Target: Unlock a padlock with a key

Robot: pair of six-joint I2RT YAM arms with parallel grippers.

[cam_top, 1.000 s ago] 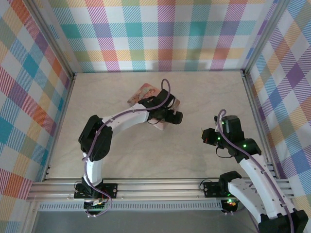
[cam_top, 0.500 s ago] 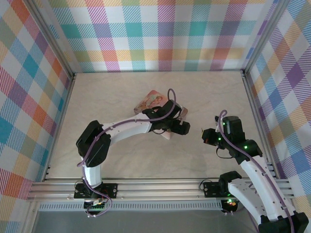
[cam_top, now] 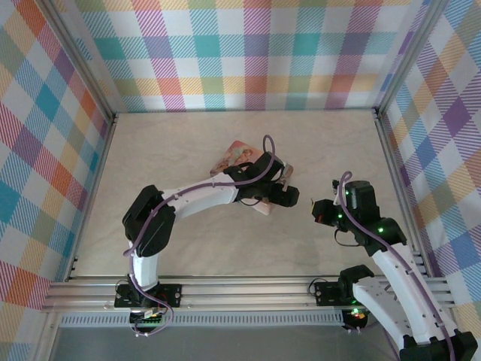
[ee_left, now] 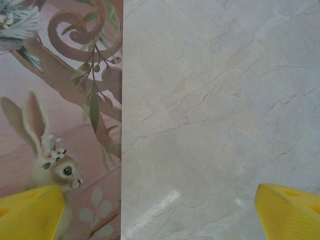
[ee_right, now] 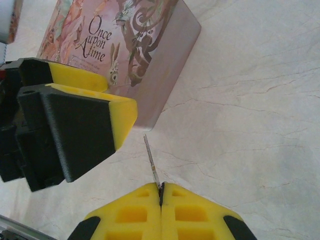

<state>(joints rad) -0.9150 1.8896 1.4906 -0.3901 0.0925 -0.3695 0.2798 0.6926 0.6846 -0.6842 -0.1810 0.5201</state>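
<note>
Key (ee_right: 151, 159) of thin pale metal is pinched by its head between the yellow fingertips of the right gripper (ee_right: 161, 192), which is closed tight on it. The blade points out toward a pink rectangular tin box (ee_right: 125, 45) printed with a rabbit and storybook lettering. The tin lies near the middle of the pale marble-patterned table (cam_top: 173, 143), and the key hangs above the surface just beside the tin's corner, a little right of middle. The left gripper (ee_left: 160, 215) has its jaws spread wide with nothing between them, hovering low over the tin's edge, one finger above the lid and the other above bare table. I would say the first part of the job is done, since the key is in hand and aimed. As for the small blue padlock, I cannot place it from where I stand, so the rest looks undone: bringing the lock to the key, seating the blade, turning it and freeing the shackle.
</note>
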